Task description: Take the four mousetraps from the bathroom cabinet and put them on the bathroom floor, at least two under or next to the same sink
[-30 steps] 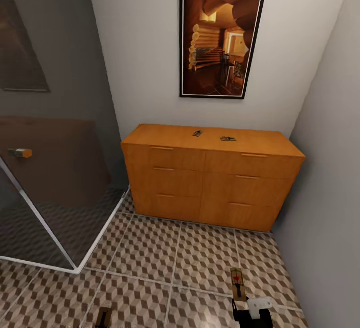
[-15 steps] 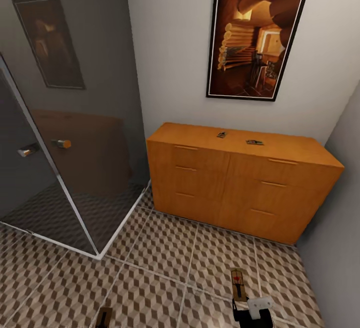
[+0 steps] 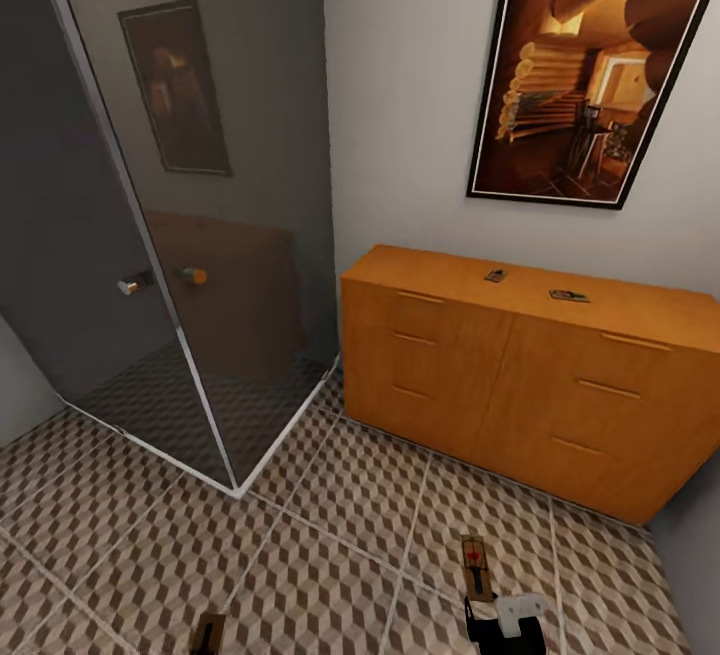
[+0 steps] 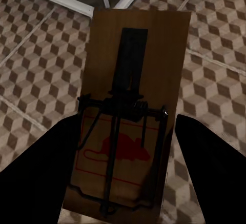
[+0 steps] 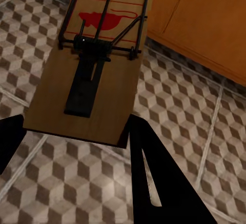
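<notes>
In the bathroom corner — floor: cube-patterned bathroom floor (image 3: 330,525).
Cabinet: cabinet (image 3: 520,385) against the wall, two mousetraps (image 3: 496,275) (image 3: 568,295) on top, apart.
Left gripper (image 4: 123,183): fingers clenched on a mousetrap (image 4: 130,111).
Right gripper (image 5: 77,137): fingers grasping another mousetrap (image 5: 100,60) — above the tiles.

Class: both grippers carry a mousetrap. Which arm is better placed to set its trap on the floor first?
Probably either: the left gripper and right gripper each hold a mousetrap above the bathroom floor.
</notes>
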`<state>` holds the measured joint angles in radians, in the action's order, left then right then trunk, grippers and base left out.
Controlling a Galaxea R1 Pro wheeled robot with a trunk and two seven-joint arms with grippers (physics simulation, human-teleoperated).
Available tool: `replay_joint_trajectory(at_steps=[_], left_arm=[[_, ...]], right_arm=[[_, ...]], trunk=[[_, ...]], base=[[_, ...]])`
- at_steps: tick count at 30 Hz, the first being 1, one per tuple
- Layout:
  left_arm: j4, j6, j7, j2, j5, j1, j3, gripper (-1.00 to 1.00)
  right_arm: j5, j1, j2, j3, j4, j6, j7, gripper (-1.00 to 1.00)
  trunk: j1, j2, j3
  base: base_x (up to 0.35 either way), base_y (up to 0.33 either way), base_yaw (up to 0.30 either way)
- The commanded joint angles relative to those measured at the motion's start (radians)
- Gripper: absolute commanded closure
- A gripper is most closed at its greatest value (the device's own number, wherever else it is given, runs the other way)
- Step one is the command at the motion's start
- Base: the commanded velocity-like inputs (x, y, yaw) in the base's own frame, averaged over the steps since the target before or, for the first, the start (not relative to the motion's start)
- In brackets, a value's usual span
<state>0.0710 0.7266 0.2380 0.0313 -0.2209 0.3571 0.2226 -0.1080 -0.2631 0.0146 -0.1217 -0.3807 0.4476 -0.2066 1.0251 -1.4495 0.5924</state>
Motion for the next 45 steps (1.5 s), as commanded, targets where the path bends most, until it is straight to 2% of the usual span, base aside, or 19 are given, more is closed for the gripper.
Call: replay_joint_trajectory(at_steps=[1,45], left_arm=[[0.004,0.005,0.003,0.001,-0.006,0.002,0.008,1.00],[0.005,0.005,0.003,0.001,-0.006,0.002,0.009,1.00]], right_arm=[[-0.007,0.000,0.001,-0.004,0.000,0.000,-0.007,1.00],[-0.009,0.000,-0.001,-0.005,0.013,0.000,-0.007,1.00]], trunk=[[0.000,0.000,0.001],[0.000,0.000,0.001]], base=[[0.000,0.000,0.290],[0.000,0.000,0.290]])
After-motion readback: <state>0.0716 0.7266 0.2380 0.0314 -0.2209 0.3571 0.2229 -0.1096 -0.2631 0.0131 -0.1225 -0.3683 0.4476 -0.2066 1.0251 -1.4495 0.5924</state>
